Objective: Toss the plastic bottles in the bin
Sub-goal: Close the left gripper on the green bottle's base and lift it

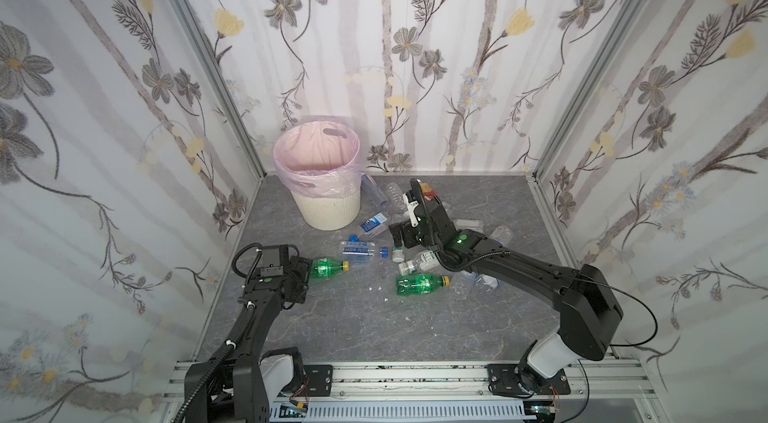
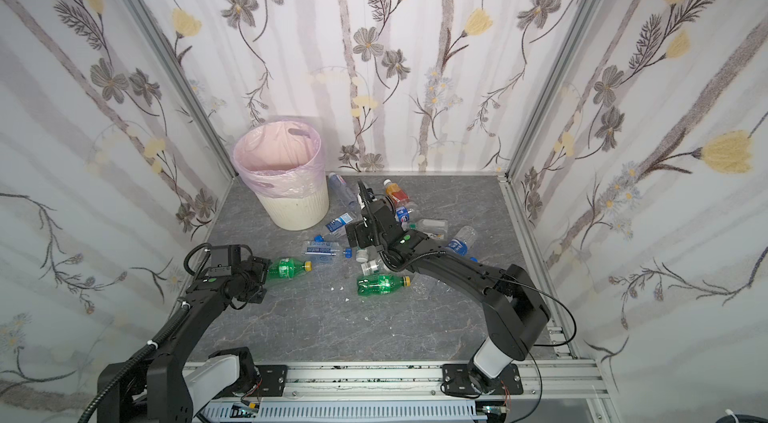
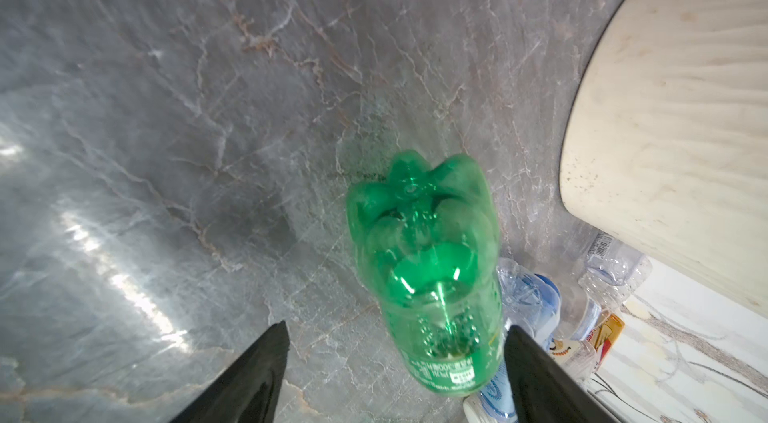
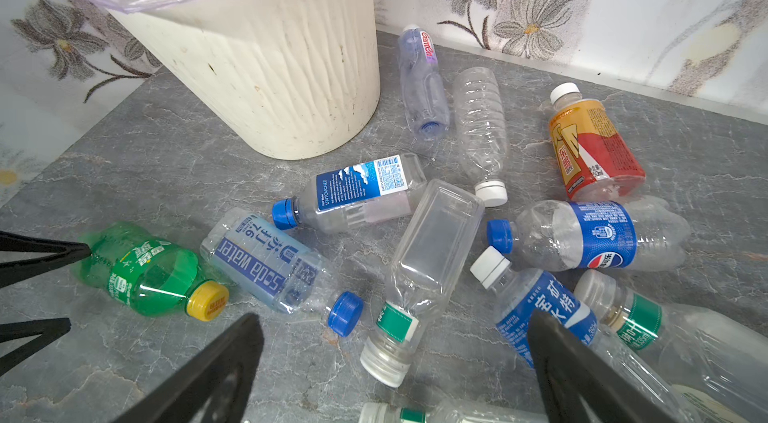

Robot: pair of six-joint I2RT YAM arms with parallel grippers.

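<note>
**Two open hands among the loose bottles**

Flowered wallpaper closes in a grey marbled surface on three sides. Read as a dial with 12 at the back wall, the cream ribbed bin stands at 11 o'clock, with its pink bag folded over the rim. The plastic bottles lie scattered on the surface from the bin's foot towards 2 o'clock, including an orange-red bottle near the back wall.

At 9 o'clock the left hand is low, its fingers apart on either side of the base of a lying green bottle. It is not clamped, as a gap shows at one finger. The bottle's yellow cap points to 3 o'clock.

The right hand hangs over the heap with its fingers wide apart above a square clear bottle, holding nothing. A second green bottle lies near the middle.
</note>
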